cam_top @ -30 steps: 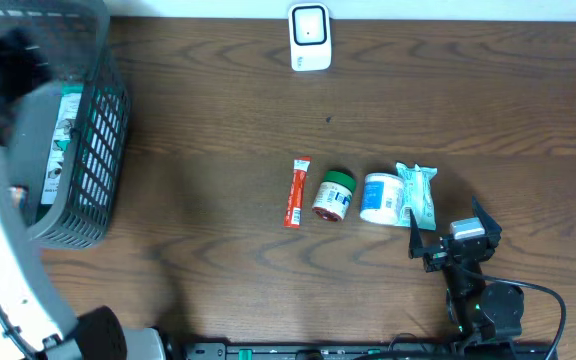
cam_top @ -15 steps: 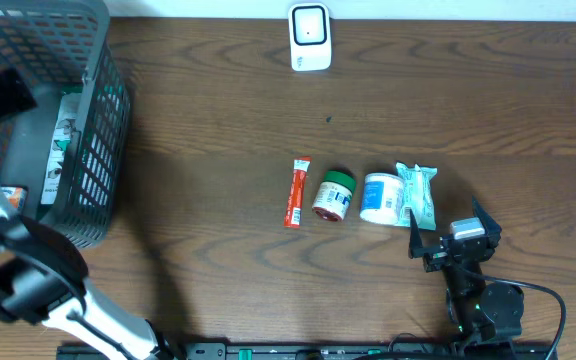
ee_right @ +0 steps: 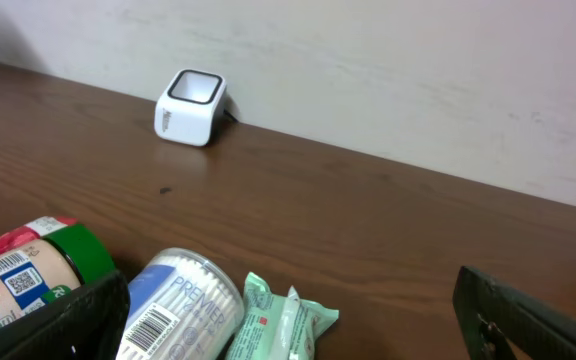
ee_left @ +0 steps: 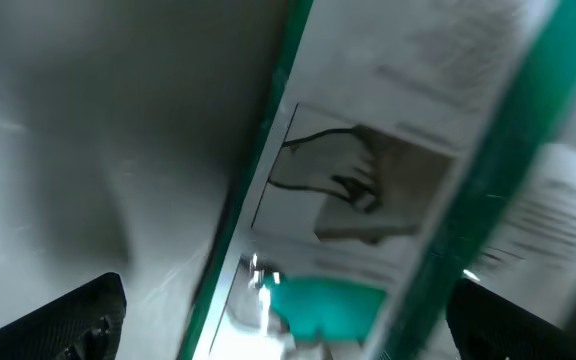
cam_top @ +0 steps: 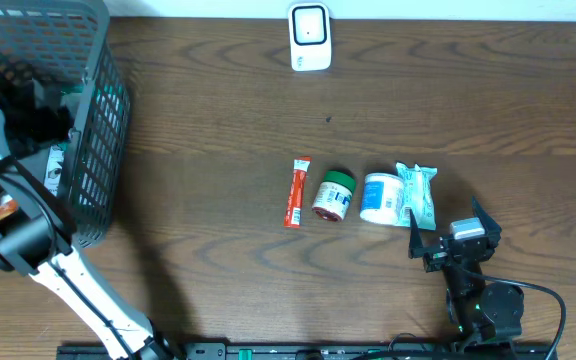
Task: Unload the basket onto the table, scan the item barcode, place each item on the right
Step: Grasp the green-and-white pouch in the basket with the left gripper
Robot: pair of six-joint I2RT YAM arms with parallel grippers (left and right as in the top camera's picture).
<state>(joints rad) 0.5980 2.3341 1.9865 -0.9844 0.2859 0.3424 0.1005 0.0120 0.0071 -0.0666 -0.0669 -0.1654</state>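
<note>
wooden tabletop (cam_top: pixel 218 120) is carrying a soft, light-looking teal pack (cam_top: pixel 417 193); your left pincer (ee_left: pixel 283 305) and right pincer (cam_top: pixel 445 232) are gaping empty; be pinching its middle

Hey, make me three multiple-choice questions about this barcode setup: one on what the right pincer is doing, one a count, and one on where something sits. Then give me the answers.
1. The right pincer is:
A) open and empty
B) shut on an item
C) shut with nothing in it

2. How many items lie in the row mid-table?
A) two
B) four
C) six

3. The white scanner stands:
A) at the far edge of the table, beyond the row
B) in the right pincer
C) at the near edge

Answers:
1 A: its fingers stand wide apart in the right wrist view, gripping nothing.
2 B: red stick pack, green-lidded jar, blue tub, green wipes pack.
3 A: it sits by the wall, apart from everything else.
</note>
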